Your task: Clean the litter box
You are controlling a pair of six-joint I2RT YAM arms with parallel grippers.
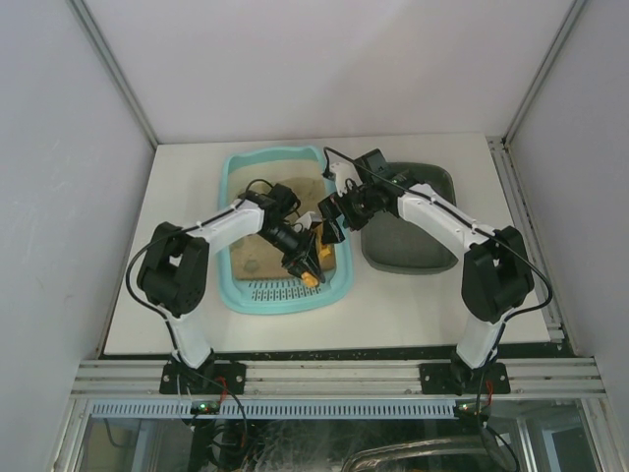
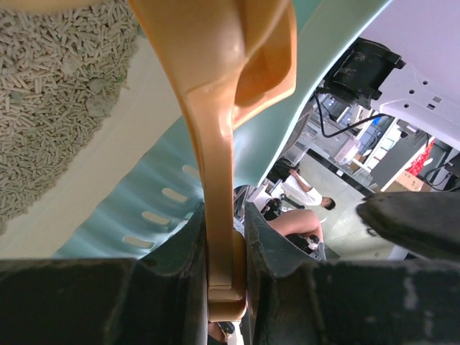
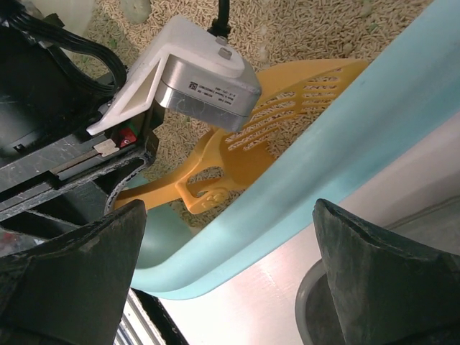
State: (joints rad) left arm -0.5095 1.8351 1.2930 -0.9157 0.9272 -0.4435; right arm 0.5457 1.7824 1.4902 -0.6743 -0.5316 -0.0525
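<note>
Two notes: your left gripper (image 2: 226,241) clamps the stiff, light scoop (image 2: 215,115) by its handle, your right gripper (image 3: 230,266) gapes empty; the filled litter box (image 3: 345,144) looks heavy, so take its rim.

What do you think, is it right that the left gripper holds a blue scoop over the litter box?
Not quite. The scoop is yellow-orange, not blue. The left wrist view shows it: the left gripper is shut on its handle, over the litter box.
</note>
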